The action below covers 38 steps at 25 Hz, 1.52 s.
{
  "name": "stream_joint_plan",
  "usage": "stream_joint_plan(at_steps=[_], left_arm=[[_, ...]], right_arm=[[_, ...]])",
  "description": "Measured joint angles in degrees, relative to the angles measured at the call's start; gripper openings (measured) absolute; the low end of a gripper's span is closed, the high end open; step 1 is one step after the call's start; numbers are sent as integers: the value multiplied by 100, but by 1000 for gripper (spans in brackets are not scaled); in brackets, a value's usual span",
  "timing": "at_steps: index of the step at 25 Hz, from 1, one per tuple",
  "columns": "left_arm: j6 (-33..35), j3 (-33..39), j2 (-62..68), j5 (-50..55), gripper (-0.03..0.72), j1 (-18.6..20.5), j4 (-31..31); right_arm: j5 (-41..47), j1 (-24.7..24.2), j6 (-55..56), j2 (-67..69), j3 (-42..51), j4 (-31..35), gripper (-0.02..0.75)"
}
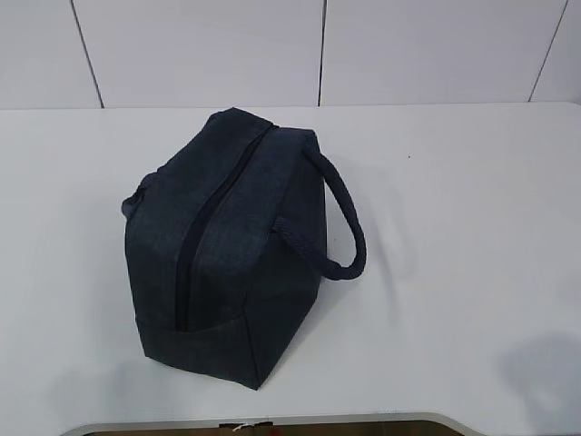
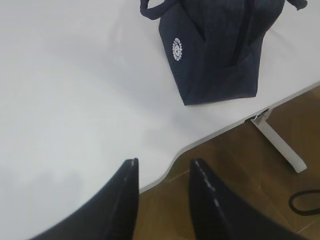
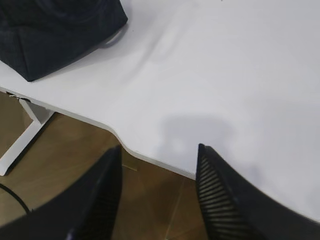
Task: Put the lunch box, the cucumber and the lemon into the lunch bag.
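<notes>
The dark navy lunch bag (image 1: 227, 245) stands on the white table (image 1: 454, 227), zipper shut along its top, one looped handle (image 1: 340, 222) lying out to the right. It also shows in the left wrist view (image 2: 220, 50) and in the right wrist view (image 3: 55, 30). The lunch box, the cucumber and the lemon are not in view. My left gripper (image 2: 162, 167) is open and empty above the table's front edge. My right gripper (image 3: 160, 152) is open and empty above the front edge, right of the bag. Neither gripper shows in the exterior view.
The table's curved front edge (image 3: 150, 160) runs under both grippers, with brown wooden floor (image 2: 240, 165) below. A white table leg (image 2: 280, 145) stands under the bag's corner. A white tiled wall (image 1: 318, 50) is behind the table.
</notes>
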Motion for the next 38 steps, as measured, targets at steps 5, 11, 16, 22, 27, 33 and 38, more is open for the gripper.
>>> stream_joint_plan(at_steps=[5, 11, 16, 22, 27, 33, 38], left_arm=[[0, 0, 0, 0, 242, 0, 172], [0, 0, 0, 0, 242, 201, 220], [0, 0, 0, 0, 242, 737, 231], [0, 0, 0, 0, 242, 846, 220], [0, 0, 0, 0, 242, 1027, 212], [0, 0, 0, 0, 242, 1078, 199], [0, 0, 0, 0, 242, 1078, 123]], right_arm=[[0, 0, 0, 0, 0, -273, 391], [0, -9, 0, 0, 0, -702, 391], [-10, -442, 13, 0, 0, -733, 391], [-10, -1319, 147, 0, 0, -723, 391], [-10, -1684, 157, 0, 0, -723, 391], [-10, -1707, 168, 0, 0, -686, 390], [-10, -1707, 180, 0, 0, -559, 390]])
